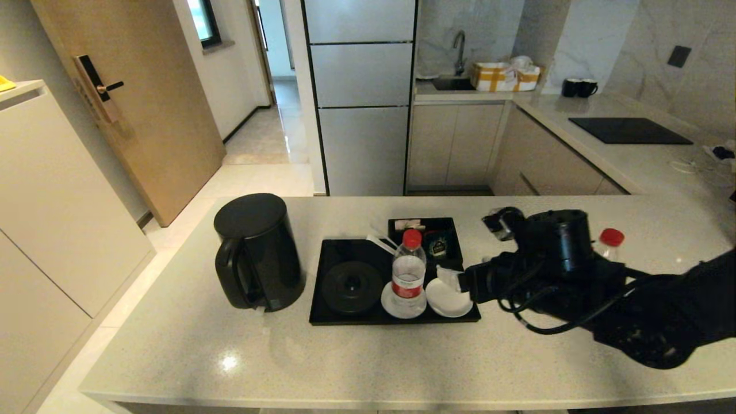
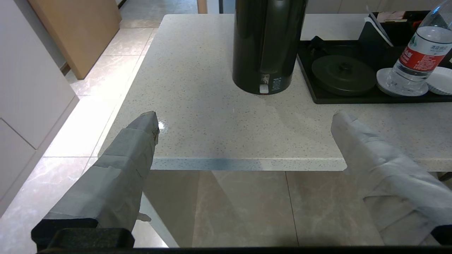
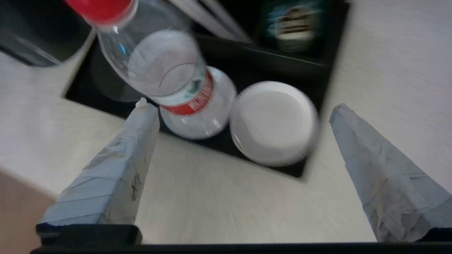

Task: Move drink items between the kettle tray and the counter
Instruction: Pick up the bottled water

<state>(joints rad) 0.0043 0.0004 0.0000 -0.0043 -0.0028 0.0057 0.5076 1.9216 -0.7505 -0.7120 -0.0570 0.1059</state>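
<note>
One clear water bottle point(image 1: 408, 270) with a red cap stands on a white saucer on the glossy black kettle tray point(image 1: 345, 318), beside the round kettle base point(image 1: 351, 286). A second bottle point(image 1: 611, 237) stands on the counter point(image 1: 345, 356) at the right, mostly hidden behind my right arm. My right gripper point(image 1: 454, 279) hangs open and empty just off the tray's right front corner. In the right wrist view the gripper point(image 3: 240, 113) faces the bottle point(image 3: 169, 70) and an empty saucer point(image 3: 273, 121) on the tray point(image 3: 223, 146). My left gripper point(image 2: 245, 120) is open and parked in front of the counter's edge point(image 2: 212, 164).
A black kettle point(image 1: 259, 253) stands on the counter left of the tray. The tray's compartment box point(image 1: 425, 238) holds sachets behind the bottle. A black cooktop point(image 1: 629, 130) lies on the far right counter. The left wrist view shows the kettle point(image 2: 268, 46) and the bottle point(image 2: 416, 56).
</note>
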